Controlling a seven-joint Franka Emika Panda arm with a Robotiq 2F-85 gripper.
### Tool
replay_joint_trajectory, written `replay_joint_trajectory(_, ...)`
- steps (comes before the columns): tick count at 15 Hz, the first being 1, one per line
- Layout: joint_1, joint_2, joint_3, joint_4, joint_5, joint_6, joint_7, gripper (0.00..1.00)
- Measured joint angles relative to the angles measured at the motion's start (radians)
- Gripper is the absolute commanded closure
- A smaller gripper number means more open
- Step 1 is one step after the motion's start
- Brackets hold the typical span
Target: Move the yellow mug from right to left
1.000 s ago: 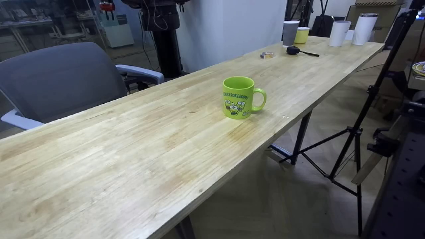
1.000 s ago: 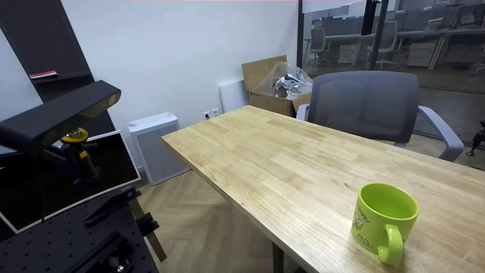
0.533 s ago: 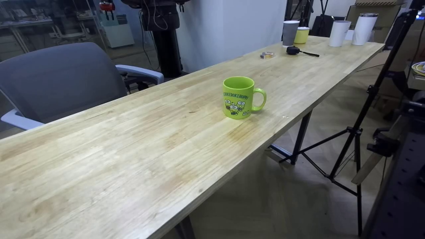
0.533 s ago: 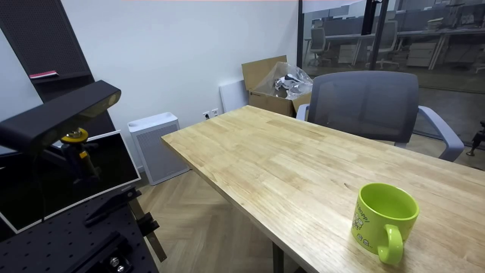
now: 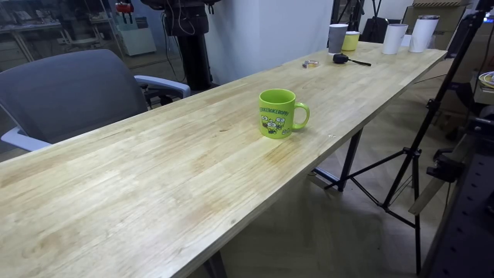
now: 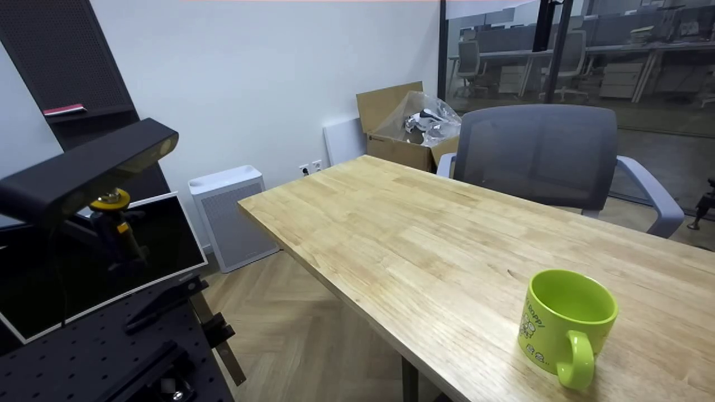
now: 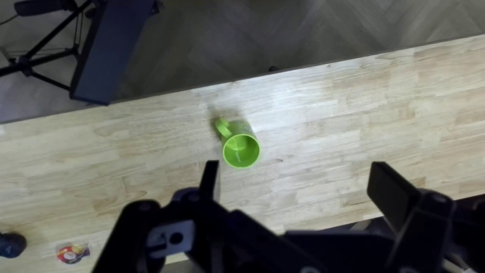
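Across the scene runs the long wooden table (image 5: 154, 185), lying just as it did half a second ago. Beyond its left edge, in an exterior view, the grey chair (image 5: 73, 92) holds its angle. Near left, in an exterior view, the black perforated board (image 6: 61, 368) sits steady, and by the table's far corner the cardboard box (image 6: 394, 149) keeps its flap up. Over to the wrist view, and it's the gripper (image 7: 295, 167), fingers parted wide, tabletop showing between them! Far right, in an exterior view, the tall white tumbler (image 5: 423, 34) and the grey cup (image 5: 337, 38) stay put. And the yellow mug (image 5: 277, 114)? Upright on the table, between its long edges, well nearer than those two; in both exterior views it's the same spot, handle pointing the same way as a second ago. From the wrist it stands ahead of the fingertips, apart from both, closer to the left finger. Beyond it, the black strapped object (image 5: 340, 58) and the small packet (image 5: 310, 64) sit tight. One flicker, down on that board: a pale square patch (image 6: 167, 385) where a round fitting showed half a second ago.
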Motion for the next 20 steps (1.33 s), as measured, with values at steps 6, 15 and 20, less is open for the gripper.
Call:
replay_joint_trajectory(6,0.046,0.101,0.034,-0.01,0.014,0.146,-0.007,0.0)
replay_joint_trajectory(15,0.019,0.414,0.017,-0.003,-0.008,0.372,-0.039,0.0)
replay_joint_trajectory(20,0.004,0.554,0.018,-0.002,-0.023,0.426,-0.04,0.0)
